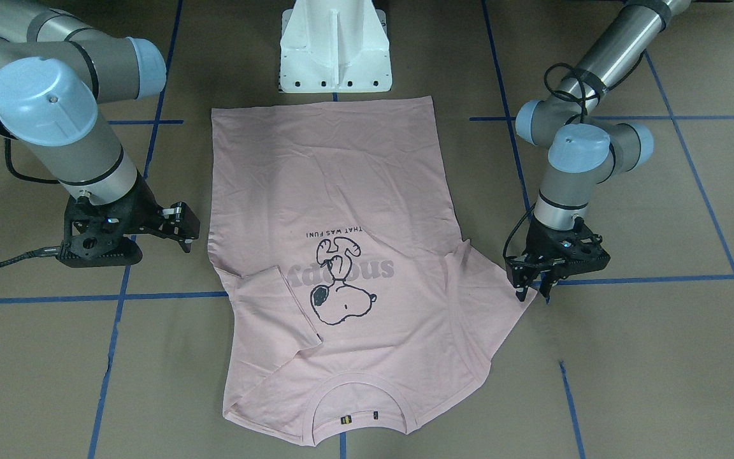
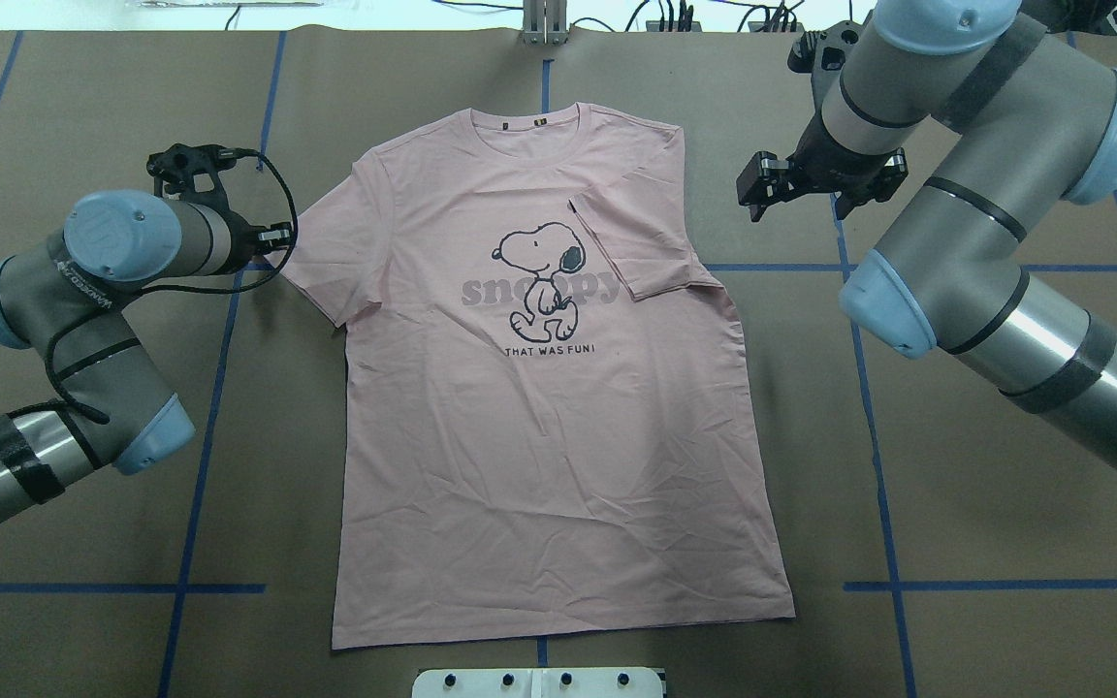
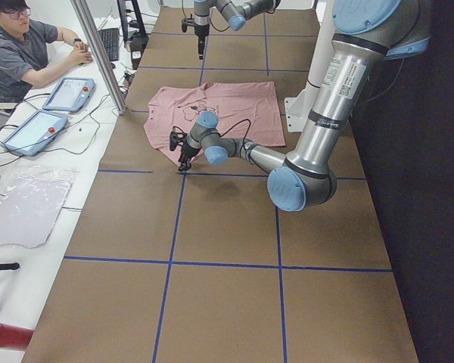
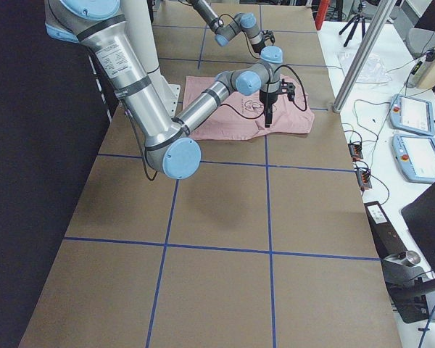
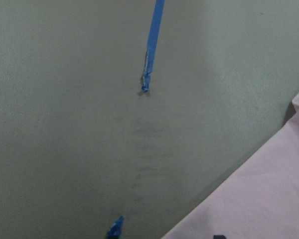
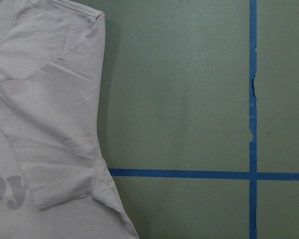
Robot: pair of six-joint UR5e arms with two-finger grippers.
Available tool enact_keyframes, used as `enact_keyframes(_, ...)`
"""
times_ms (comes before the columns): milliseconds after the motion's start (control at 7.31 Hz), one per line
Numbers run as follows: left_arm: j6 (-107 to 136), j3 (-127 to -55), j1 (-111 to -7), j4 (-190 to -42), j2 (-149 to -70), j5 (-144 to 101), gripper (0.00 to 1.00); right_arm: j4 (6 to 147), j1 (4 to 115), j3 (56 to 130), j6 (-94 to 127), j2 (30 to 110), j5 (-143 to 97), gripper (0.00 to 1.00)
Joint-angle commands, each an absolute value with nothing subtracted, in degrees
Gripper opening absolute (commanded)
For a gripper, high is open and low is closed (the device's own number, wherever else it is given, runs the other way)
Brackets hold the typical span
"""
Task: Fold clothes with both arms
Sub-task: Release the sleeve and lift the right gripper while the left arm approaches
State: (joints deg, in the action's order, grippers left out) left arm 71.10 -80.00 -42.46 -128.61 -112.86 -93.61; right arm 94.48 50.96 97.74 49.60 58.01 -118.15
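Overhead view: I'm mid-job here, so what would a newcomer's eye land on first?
A pink Snoopy T-shirt lies flat and print-up in the middle of the brown table, collar away from the robot. The sleeve on the robot's right is folded in over the chest, while the other sleeve lies spread out. The left tool sits at that spread sleeve's tip, and the right tool hangs off the shirt beside the folded one.

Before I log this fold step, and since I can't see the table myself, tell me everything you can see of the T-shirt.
The pale pink T-shirt lies flat, print up, on the brown table, ribbed collar away from the robot. It looks like soft, lightly wrinkled cotton. One sleeve is folded in over the lettering's end; the other sleeve lies spread, the left gripper at its edge, contact unclear.
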Motion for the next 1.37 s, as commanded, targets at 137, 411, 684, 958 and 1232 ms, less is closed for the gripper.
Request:
enact_keyframes(137,71.1,-80.59,-42.45,-128.5,-112.94,-94.13,0.0,94.48,50.98,97.73,49.66,58.01,-118.12,1.0)
enact_keyframes(411,71.1,-88.63,-42.54,-122.57,-112.85,-95.61,0.0,94.48,51.15,97.82,49.66,58.01,-118.21,1.0)
enact_keyframes(684,72.41,-95.18,-42.1,-110.26,-118.69,-98.61,0.0,94.48,51.15,97.91,49.66,57.92,-118.21,1.0)
enact_keyframes(958,80.05,-84.53,-40.43,-109.51,-128.79,-98.44,0.0,94.48,51.15,98.0,49.66,58.01,-118.13,1.0)
enact_keyframes(1232,80.85,-77.82,-40.43,-110.3,-134.45,-98.44,0.0,94.48,51.15,98.0,49.75,58.01,-118.12,1.0)
